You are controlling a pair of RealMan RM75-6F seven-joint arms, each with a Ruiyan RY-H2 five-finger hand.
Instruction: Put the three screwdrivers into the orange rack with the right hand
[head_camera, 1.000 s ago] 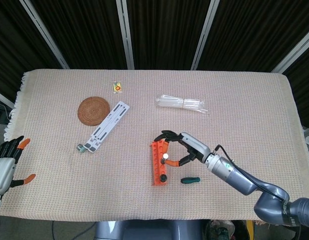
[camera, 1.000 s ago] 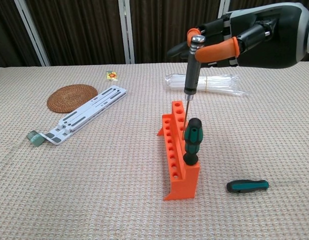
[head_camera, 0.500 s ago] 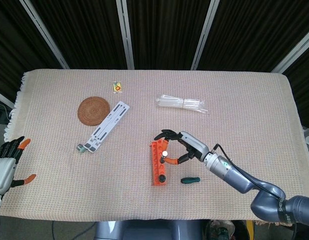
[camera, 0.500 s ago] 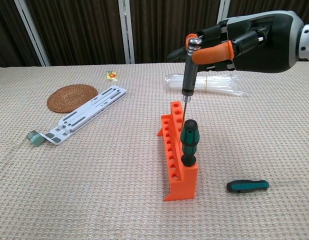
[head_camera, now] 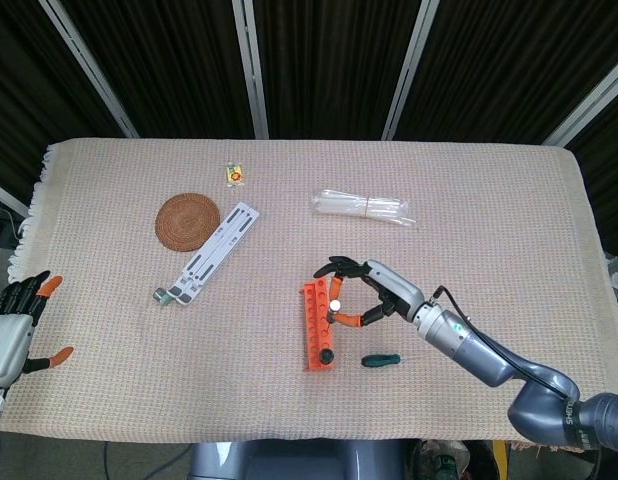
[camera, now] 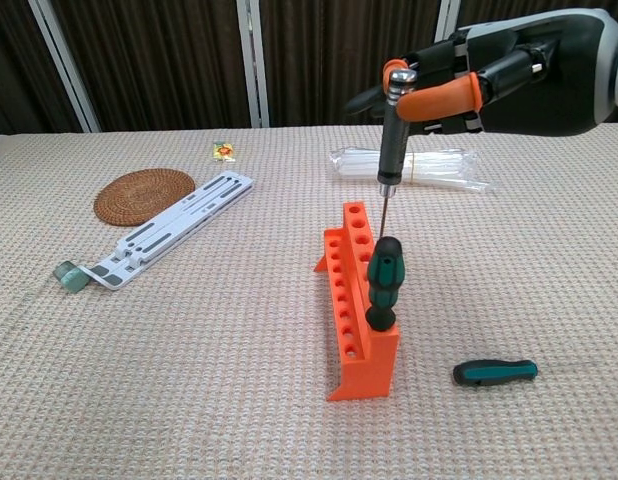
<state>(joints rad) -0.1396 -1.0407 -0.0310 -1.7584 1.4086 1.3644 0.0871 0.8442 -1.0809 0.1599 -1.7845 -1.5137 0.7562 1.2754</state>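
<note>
The right hand (camera: 459,85) pinches a slim precision screwdriver (camera: 392,135) near its metal cap, holding it upright with the thin tip hanging just above the orange rack (camera: 355,310) (whether the tip is lined up over a hole I cannot tell). Directly below the hand, one green-and-black screwdriver (camera: 381,283) already stands in the rack's near end, so that one looks done. Below and to the outer side of the hand, a short teal-handled screwdriver (camera: 495,372) lies flat on the counter (camera: 189,380), well apart from the rack and untouched. By my reading, one of three is placed, the second is about to be lowered in, and the third remains. The left hand (head_camera: 14,320) sits far off at the counter's edge, fingers spread, holding nothing
</note>
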